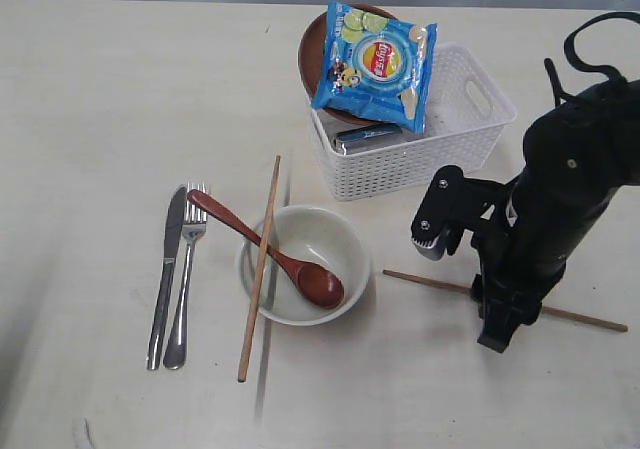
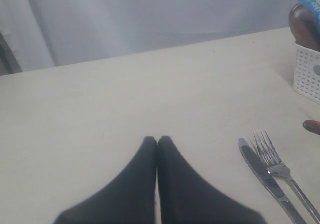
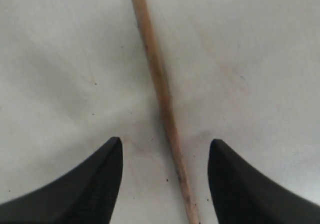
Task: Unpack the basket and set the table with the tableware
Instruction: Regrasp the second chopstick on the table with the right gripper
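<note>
Thin wooden chopstick (image 3: 160, 89): flat on pale cream table (image 1: 100, 89), right of off-white round bowl (image 1: 350, 261). Right claw (image 3: 166, 142) spread, straddling it; move vertically, to avoid rolling it.

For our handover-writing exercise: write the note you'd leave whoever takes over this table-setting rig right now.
Left tool: shut, empty, over bare table near knife and fork.
Right tool: open, astride one chopstick lying on the table, not gripping.
Out: knife, fork, bowl with spoon inside, other chopstick across the bowl.
In the basket: plate, shiny metal piece, chip bag on top.
Left to do: pair the chopsticks, unpack plate and metal piece.
</note>
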